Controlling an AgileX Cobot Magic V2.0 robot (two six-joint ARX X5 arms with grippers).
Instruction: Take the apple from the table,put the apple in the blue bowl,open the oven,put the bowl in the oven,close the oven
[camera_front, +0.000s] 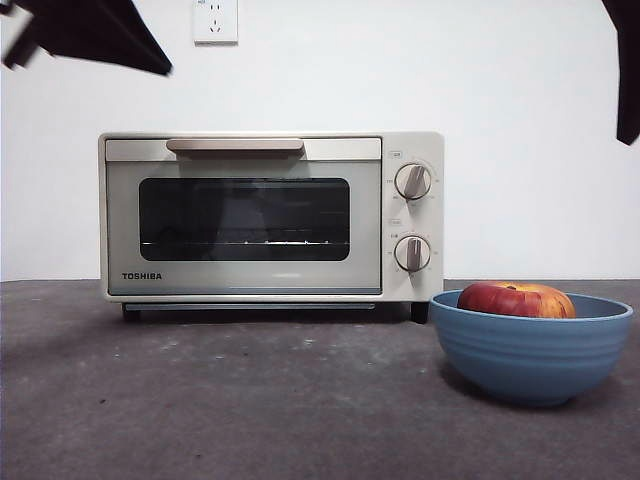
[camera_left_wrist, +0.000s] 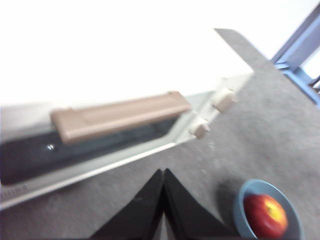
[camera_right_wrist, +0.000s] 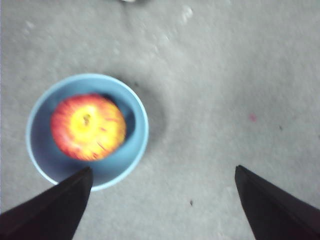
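**One apple in one bowl, oven door shut**

One apple lies inside one blue bowl, its red and yellow top showing above the rim. One oven stands to the side of the bowl and farther back, with its door closed. It has one beige bar handle across the top of the door, a dark glass window and two round knobs one above the other.

Two arms hang high, both clear of everything. The left tool has its jaws pressed together, tips touching, above the bench in front of the oven door; the bowl with the apple lies off to one side of it. The right tool has its jaws spread wide apart, above the bench just beside the bowl, gripping nothing.

Nothing lies between the bowl and the oven. The bench is dark grey and mottled with pale scuffs. A white wall stands behind, carrying one power socket above the oven.
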